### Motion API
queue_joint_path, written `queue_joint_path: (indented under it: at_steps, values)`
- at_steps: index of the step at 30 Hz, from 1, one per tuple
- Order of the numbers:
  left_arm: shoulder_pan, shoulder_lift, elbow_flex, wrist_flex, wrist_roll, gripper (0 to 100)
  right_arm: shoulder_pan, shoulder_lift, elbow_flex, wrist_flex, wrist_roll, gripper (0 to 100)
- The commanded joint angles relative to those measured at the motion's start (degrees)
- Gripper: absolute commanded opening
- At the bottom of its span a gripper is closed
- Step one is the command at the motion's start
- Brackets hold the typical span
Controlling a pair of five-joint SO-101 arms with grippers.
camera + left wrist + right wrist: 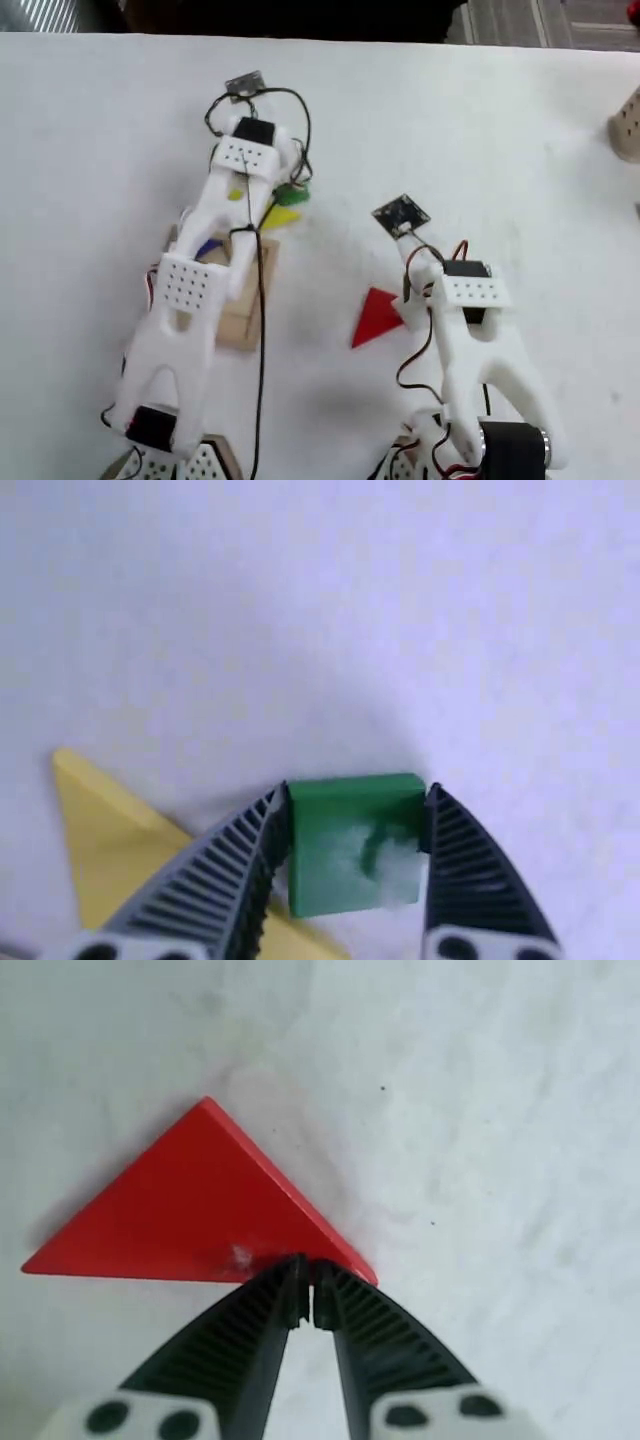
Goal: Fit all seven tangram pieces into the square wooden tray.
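Green square piece [355, 845] clamped in left gripper [357, 798]; next, carry it to square wooden tray [245, 325], lower left. The right gripper [307, 1275] is closed tight, empty, at edge of red triangular piece [190, 1210].

- 2 robot arms: left arm [190, 282], right arm [478, 292].
- 1 square wooden tray [242, 326].
- 3 tangram pieces outside it: red triangle [200, 1205], yellow triangle [100, 840], green square [350, 845].
- Possibly 1 blue piece [208, 248] inside it, mostly hidden.

You've got a green piece [355, 845] in glossy, smooth plastic with a glare patch. Red triangle [195, 1205]: smooth, duller sheen. Tray [240, 325] at its 3 o'clock: bare pale wood. Table [500, 120]: matt white. Left gripper [357, 795]: ribbed black plastic.
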Motion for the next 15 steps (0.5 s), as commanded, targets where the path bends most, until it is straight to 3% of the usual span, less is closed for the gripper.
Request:
queue_joint_path:
  at_steps: [1, 15]
  values:
    - [0.57, 2.42, -8.26, 3.60, -2.29, 2, -0.75, -1.71, 0.09, 1.19, 0.44, 1.7]
    - [5.05, 8.13, -26.46, 12.84, -11.25, 3, -0.66, -1.54, 0.09, 1.10, 0.35, 1.7]
